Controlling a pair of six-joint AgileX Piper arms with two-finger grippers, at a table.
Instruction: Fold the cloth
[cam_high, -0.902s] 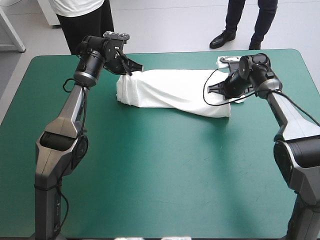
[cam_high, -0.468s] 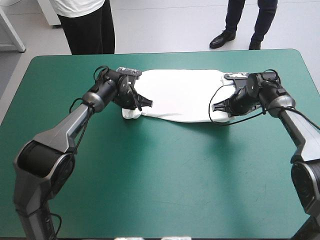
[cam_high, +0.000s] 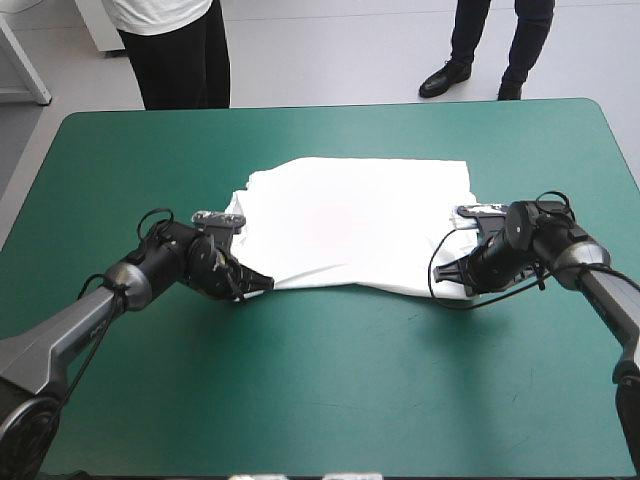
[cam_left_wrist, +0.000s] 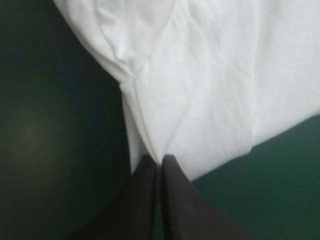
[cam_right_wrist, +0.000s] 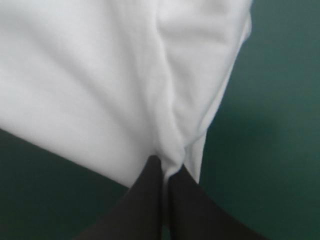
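The T-shirt (cam_high: 355, 225) lay spread white and mostly flat on the counter (cam_high: 330, 380), a little above the centre of the high frame. Its far edge ran nearly straight, and its near edge sagged between my two arms. My left fingers (cam_high: 262, 285) were at its near left corner, left of centre in that frame, low on the teal-green cover. In the left wrist view they (cam_left_wrist: 154, 165) met in one pointed arch with the hem of the T-shirt (cam_left_wrist: 215, 90) nipped at the tip, creases fanning out ahead of them. My right fingers (cam_high: 455, 276) were at the near right corner, right of centre in the high frame. In the right wrist view they (cam_right_wrist: 156, 170) were likewise all but closed, pinching a bunched ridge of the T-shirt (cam_right_wrist: 90, 75). Bare teal-green cover showed on both sides of each pair.
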